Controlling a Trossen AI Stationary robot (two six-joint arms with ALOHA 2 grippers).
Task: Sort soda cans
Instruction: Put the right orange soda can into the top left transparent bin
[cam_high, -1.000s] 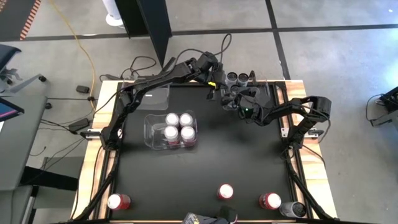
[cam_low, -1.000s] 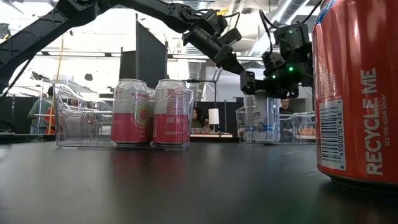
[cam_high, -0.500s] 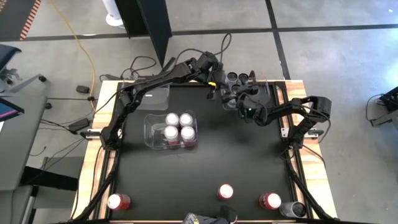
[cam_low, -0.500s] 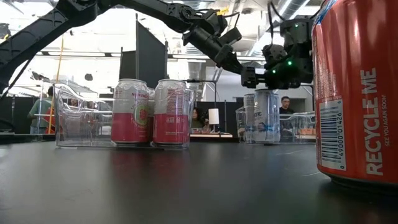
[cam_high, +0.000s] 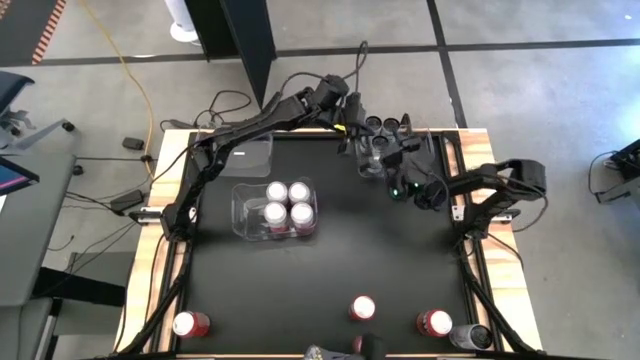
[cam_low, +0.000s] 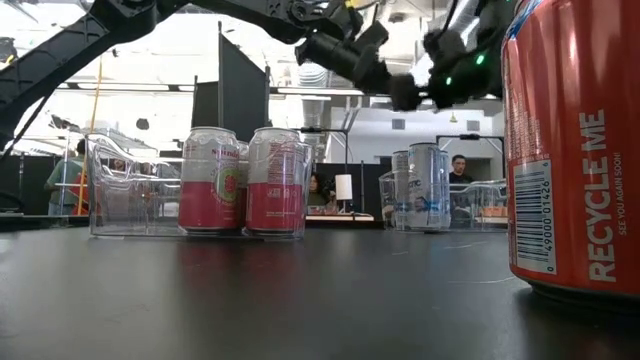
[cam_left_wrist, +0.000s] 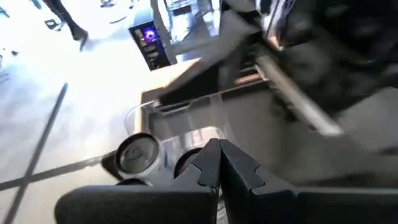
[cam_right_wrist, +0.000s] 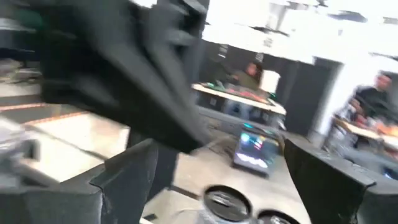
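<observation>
**Both grippers above the far bin**

The left gripper (cam_left_wrist: 217, 163) is seen with jaws closed, empty. The right gripper (cam_right_wrist: 217, 168) is held with jaws wide apart. Silver cans (cam_high: 388, 126) stand in the far bin (cam_high: 432, 150); pink cans (cam_high: 288, 203) in the middle bin (cam_high: 240, 205); red cans (cam_high: 433, 322) at the worktop's (cam_high: 340, 260) near edge.

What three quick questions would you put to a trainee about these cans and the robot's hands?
1. Multiple choice: how many pink-and-white cans stand in the middle clear bin? A) two B) four C) six
2. True or false: the right hand is clamped on a can.
3. Fill in: the big can closest to the low camera is coloured ___.

Key: 1 is B. 2 is false: its fingers stand wide apart with nothing between them. 3 is red.
</observation>
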